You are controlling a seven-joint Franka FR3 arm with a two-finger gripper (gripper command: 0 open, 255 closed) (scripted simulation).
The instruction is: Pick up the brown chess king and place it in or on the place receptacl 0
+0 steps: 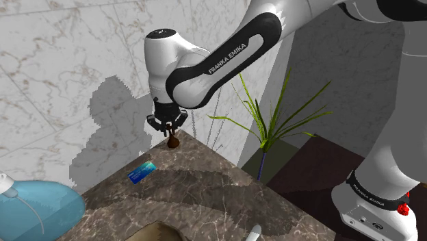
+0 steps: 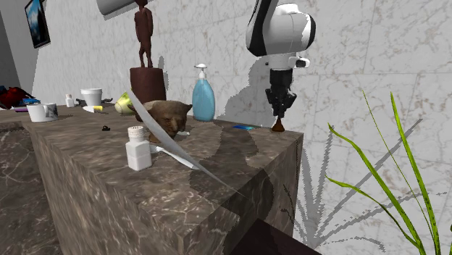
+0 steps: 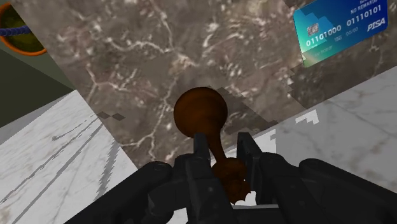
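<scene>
The brown chess king stands at the far corner of the dark marble counter, close to the white marble wall. My black gripper comes down on it from above. In the wrist view the fingers stand open on either side of the king's thin stem, with its round base beyond them over the counter's corner. From the second exterior view the king sits at the counter's far edge under the gripper. A brown bowl-like thing lies mid-counter.
A blue card lies on the counter near the king. A blue soap dispenser, a white shaker, a dark statue and cups stand along the counter. A green plant grows beside the counter's edge.
</scene>
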